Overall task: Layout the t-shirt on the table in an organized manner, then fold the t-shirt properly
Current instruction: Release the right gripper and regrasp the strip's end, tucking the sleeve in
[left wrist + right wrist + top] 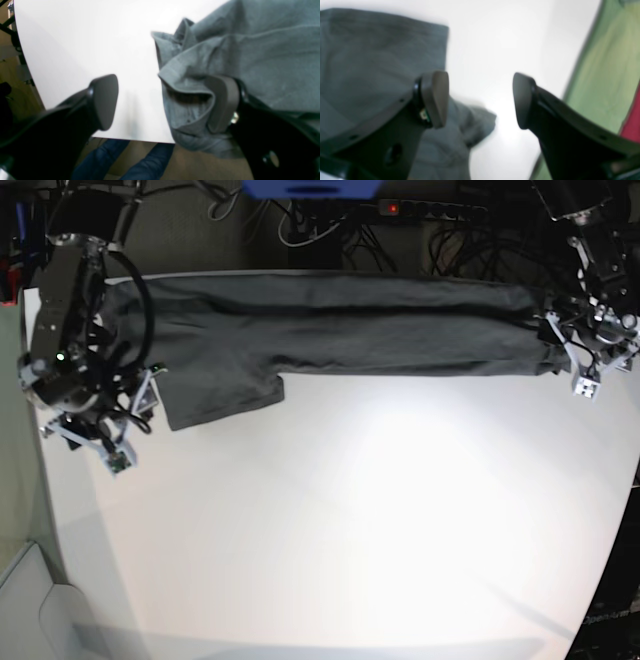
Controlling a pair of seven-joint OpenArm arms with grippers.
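The t-shirt (330,330) lay stretched in a long, narrow band along the far edge of the counter (350,520), already doubled lengthwise, with one sleeve (225,395) hanging out toward the open middle of the counter. Most of the white surface nearer than the shirt was bare.

The left gripper (166,102) sat at one end of the shirt, where the cloth bunched over the counter's edge. Its fingers (105,100) stood spread apart; one of them hovered above a rolled hem, but nothing was pinched between them. The right gripper (481,100) hovered at the other end, beside the sleeve, with fingers (437,97) likewise wide apart and empty, bare counter showing between them.

By the look of it, the laying-out and a first long fold were done, and both ends had been let go. What remained, as I judged it, was tucking in the loose sleeve, smoothing the crumpled end by the left gripper, and then folding the long band across itself into a compact stack. The shirt's closeness to the far edge might make that awkward.
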